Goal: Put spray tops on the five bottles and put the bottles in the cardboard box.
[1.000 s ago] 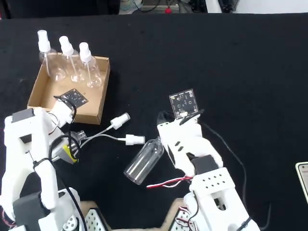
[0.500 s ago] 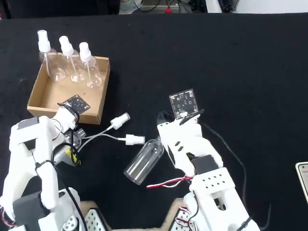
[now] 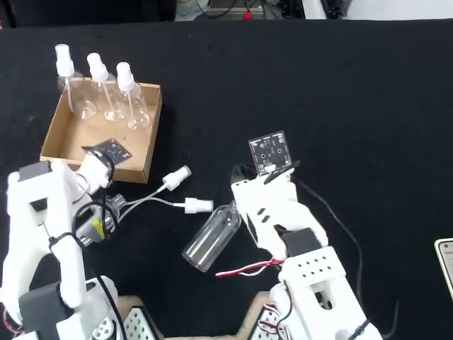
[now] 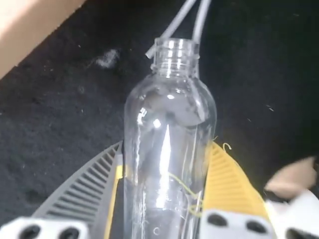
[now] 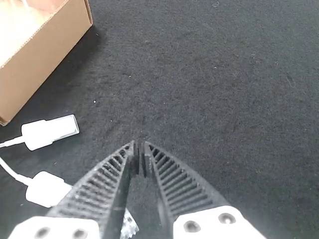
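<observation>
My left gripper point(image 4: 167, 149) is shut on a clear open-necked bottle point(image 4: 169, 114), near the box's front corner in the high view point(image 3: 106, 211). Two white spray tops point(image 3: 177, 175) point(image 3: 199, 206) lie on the black table with their thin tubes trailing toward that bottle's neck. Another clear bottle point(image 3: 211, 238) lies on its side beside the right arm. My right gripper point(image 5: 138, 147) is shut with nothing in it, just above the table right of the spray tops point(image 5: 50, 132). Three bottles with spray tops point(image 3: 106, 88) stand in the cardboard box point(image 3: 150, 142).
The box point(image 5: 40, 45) sits at the back left of the table. A pale object point(image 3: 446, 255) pokes in at the right edge. Open black tabletop lies to the right and behind the arms.
The left arm has shifted slightly near the box's front corner with the bottle held. The right arm, the spray tops and the lying bottle have not moved.
</observation>
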Tool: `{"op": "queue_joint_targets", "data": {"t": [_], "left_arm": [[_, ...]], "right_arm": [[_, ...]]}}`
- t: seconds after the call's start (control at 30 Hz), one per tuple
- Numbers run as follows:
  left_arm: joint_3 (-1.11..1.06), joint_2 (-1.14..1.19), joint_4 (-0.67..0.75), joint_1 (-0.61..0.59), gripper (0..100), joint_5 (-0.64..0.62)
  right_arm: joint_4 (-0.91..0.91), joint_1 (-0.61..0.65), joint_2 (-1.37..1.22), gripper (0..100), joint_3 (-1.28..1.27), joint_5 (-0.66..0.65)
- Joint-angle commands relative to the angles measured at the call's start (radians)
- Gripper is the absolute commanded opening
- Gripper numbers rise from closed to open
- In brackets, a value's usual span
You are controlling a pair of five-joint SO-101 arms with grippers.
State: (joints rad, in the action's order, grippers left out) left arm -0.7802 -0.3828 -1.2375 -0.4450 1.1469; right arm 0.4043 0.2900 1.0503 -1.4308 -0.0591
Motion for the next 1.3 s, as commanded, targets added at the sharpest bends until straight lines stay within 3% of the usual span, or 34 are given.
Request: {"op": "queue_joint_targets", "data": {"t": [0.0,0.27,0.4,0.53,0.67,0.8,0.97,1.1,1.27], "left_arm": [[0.145,-0.015,-0.143,-0.002,18,0.002],[0.275,-0.020,-0.376,0.030,18,-0.006],[0.272,-0.112,-0.420,0.076,18,-0.015],[0.272,-0.287,-0.414,0.199,18,-0.138],[0.272,-0.417,-0.410,0.455,18,-0.316],[0.278,-0.440,-0.310,0.694,18,-0.497],[0.277,-0.370,-0.164,0.846,18,-0.683],[0.283,-0.270,-0.049,0.920,18,-0.764],[0.315,-0.141,0.133,1.029,18,-0.881]], "right_arm": [[-0.028,0.014,0.002,1.1,0.008,-0.009],[-0.028,0.005,0.004,1.1,0.015,-0.006],[-0.023,-0.074,0.004,1.1,0.036,-0.002],[-0.018,-0.196,0.004,1.1,0.079,0.000],[0.038,-0.321,0.004,1.1,0.162,0.000],[0.229,-0.416,0.004,1.1,0.323,0.000],[0.431,-0.606,0.004,1.1,0.452,-0.009],[0.451,-0.802,0.004,1.1,0.455,-0.012],[0.445,-0.980,0.004,1.1,0.403,-0.110]]}}
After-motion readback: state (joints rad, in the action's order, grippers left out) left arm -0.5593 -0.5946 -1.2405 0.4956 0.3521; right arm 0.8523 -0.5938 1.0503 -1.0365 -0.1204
